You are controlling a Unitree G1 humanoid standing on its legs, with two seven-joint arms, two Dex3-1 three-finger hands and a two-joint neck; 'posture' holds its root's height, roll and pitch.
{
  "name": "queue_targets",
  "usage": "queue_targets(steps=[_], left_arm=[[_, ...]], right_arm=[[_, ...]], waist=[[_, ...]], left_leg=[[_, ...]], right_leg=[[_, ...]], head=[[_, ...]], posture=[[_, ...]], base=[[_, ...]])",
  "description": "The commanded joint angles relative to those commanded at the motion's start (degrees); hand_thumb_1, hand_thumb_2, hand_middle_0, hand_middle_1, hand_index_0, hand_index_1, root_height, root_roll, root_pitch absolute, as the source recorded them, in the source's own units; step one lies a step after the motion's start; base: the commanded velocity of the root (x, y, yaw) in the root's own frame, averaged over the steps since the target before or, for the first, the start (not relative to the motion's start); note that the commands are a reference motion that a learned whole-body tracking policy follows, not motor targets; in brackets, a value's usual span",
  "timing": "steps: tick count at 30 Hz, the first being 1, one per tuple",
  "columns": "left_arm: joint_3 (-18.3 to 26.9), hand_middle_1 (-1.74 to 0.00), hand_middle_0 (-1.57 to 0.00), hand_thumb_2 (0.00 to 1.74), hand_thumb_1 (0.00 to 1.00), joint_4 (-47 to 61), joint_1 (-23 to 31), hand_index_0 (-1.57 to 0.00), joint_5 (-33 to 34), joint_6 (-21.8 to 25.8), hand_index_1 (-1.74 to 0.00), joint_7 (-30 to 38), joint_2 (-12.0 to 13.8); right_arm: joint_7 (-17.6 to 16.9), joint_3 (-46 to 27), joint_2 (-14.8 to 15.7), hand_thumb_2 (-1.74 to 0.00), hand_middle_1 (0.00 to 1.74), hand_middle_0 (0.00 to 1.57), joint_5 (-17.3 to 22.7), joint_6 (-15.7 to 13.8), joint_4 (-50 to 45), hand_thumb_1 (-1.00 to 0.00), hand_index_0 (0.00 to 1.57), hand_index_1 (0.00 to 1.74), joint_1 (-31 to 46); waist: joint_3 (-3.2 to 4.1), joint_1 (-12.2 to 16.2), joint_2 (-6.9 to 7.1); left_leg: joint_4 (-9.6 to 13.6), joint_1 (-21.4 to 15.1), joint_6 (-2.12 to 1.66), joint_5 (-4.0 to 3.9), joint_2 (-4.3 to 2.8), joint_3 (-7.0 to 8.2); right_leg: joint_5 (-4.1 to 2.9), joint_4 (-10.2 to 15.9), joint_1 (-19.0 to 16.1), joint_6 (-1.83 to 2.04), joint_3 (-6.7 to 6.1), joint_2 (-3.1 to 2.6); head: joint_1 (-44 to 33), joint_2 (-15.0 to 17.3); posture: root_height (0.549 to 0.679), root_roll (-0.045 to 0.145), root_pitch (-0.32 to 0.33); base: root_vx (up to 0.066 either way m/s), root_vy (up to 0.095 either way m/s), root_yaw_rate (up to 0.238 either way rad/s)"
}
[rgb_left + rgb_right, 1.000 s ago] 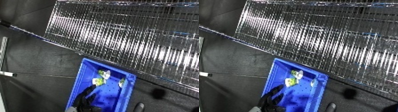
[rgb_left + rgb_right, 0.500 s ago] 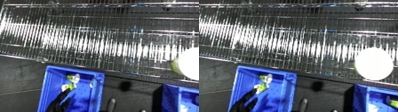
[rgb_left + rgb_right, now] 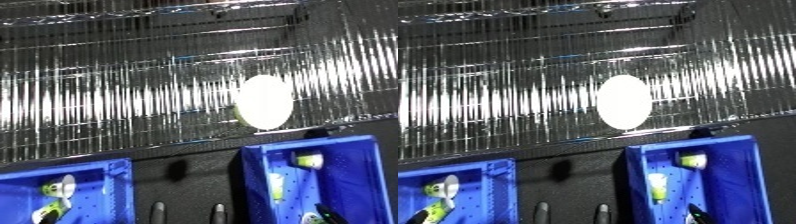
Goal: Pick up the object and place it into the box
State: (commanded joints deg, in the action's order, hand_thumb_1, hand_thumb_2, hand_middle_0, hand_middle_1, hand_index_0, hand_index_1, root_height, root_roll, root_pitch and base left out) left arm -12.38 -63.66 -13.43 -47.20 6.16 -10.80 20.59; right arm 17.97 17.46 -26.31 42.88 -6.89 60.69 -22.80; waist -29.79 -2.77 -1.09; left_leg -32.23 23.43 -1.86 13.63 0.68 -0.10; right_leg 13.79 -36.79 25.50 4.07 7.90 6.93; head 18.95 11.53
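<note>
Two blue bins sit at the bottom of the view below a wire shelf. The left bin [image 3: 111,175] holds small white and green objects [image 3: 59,187]. The right bin [image 3: 258,180] holds a white and green object [image 3: 309,160] and a pale one [image 3: 656,185]. A dark slim shape [image 3: 325,213] lies at the right bin's lower edge; it is a black hand. A white round disc [image 3: 263,102] stands against the wire shelf above the right bin. Both hands show in part.
The shiny wire shelf [image 3: 133,100] fills the upper two thirds of the view. A dark floor strip [image 3: 187,170] separates the two bins. Two small grey upright shapes [image 3: 158,211] [image 3: 219,211] stand at the bottom edge between them.
The camera has swung right: the left bin slid to the lower left corner, and the right bin and white disc moved toward the middle. The black hand seen in the left bin now shows only a fingertip.
</note>
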Motion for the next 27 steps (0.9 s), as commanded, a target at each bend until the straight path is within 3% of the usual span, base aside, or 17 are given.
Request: queue_targets(steps=[6, 13, 15, 19, 27], left_arm=[[0.2, 0.0, 0.0, 0.0, 0.0, 2.7, 1.6, 0.0, 0.4, -0.3, 0.0, 0.9, 0.9], [1.4, 0.0, 0.0, 0.0, 0.0, 5.3, 4.3, 0.0, -0.9, -0.5, 0.0, 1.9, 2.1], [2.1, 0.0, 0.0, 0.0, 0.0, 5.3, 5.1, 0.0, -1.2, -0.3, 0.0, 1.9, 2.2], [3.4, 0.0, 0.0, 0.0, 0.0, 4.2, 6.1, 0.0, -1.6, 0.6, 0.0, 1.4, 1.7], [5.4, 0.0, 0.0, 0.0, 0.0, 1.0, 6.4, 0.0, -0.3, 1.5, 0.0, 1.0, -0.1]], right_arm=[[4.8, 3.3, -1.9, 0.0, 0.0, 0.0, -2.9, 2.0, -7.6, 0.0, 0.0, 0.0, 0.7], [1.7, 4.6, -6.7, 0.0, 0.0, 0.0, -3.4, 1.5, -30.8, 0.0, 0.0, 0.0, 5.8], [1.0, 3.3, -7.8, 0.0, 0.0, 0.0, -1.9, -0.1, -37.4, 0.0, 0.0, 0.0, 7.9], [0.2, -1.4, -8.5, 0.0, 0.0, 0.0, 2.7, -6.6, -46.8, 0.0, 0.0, 0.0, 11.0], [-0.5, -10.6, -4.8, 0.0, 0.0, 0.0, 10.0, -15.7, -59.9, 0.0, 0.0, 0.0, 11.4]], waist=[[0.0, 0.7, 0.34], [0.0, 2.8, 1.29], [0.0, 3.5, 1.66], [0.0, 4.8, 2.17], [0.0, 6.1, 2.27]], left_leg=[[-1.1, 0.1, -0.1, 0.74, -0.23, 0.69], [-1.5, 0.3, -0.12, 0.89, -0.78, 1.37], [-1.5, 0.5, -0.13, 0.87, -1.1, 1.68], [-1.4, 0.6, -0.14, 0.92, -1.66, 2.25], [-1.5, 0.6, -0.16, 1.43, -2.21, 3.18]], right_leg=[[0.06, 0.0, 0.1, -0.25, -0.45, -0.23], [0.22, 0.0, 0.5, -0.45, -1.31, -0.78], [0.28, 0.0, 0.8, -0.45, -1.6, -0.96], [0.47, -0.1, 1.1, -0.29, -2.06, -1.33], [0.87, -0.2, 1.3, 0.01, -2.31, -1.48]], head=[[1.3, 0.3], [-3.4, -0.4], [-5.2, -0.3], [-7.8, -0.4], [-9.6, -0.4]], posture=[[0.648, 0.04, 0.056], [0.648, 0.043, 0.063], [0.648, 0.043, 0.067], [0.647, 0.042, 0.073], [0.647, 0.042, 0.08]], base=[[0.0, -0.008, -0.107], [-0.001, 0.01, -0.124], [-0.002, 0.015, -0.126], [0.004, 0.013, -0.097], [0.006, 0.011, -0.043]])
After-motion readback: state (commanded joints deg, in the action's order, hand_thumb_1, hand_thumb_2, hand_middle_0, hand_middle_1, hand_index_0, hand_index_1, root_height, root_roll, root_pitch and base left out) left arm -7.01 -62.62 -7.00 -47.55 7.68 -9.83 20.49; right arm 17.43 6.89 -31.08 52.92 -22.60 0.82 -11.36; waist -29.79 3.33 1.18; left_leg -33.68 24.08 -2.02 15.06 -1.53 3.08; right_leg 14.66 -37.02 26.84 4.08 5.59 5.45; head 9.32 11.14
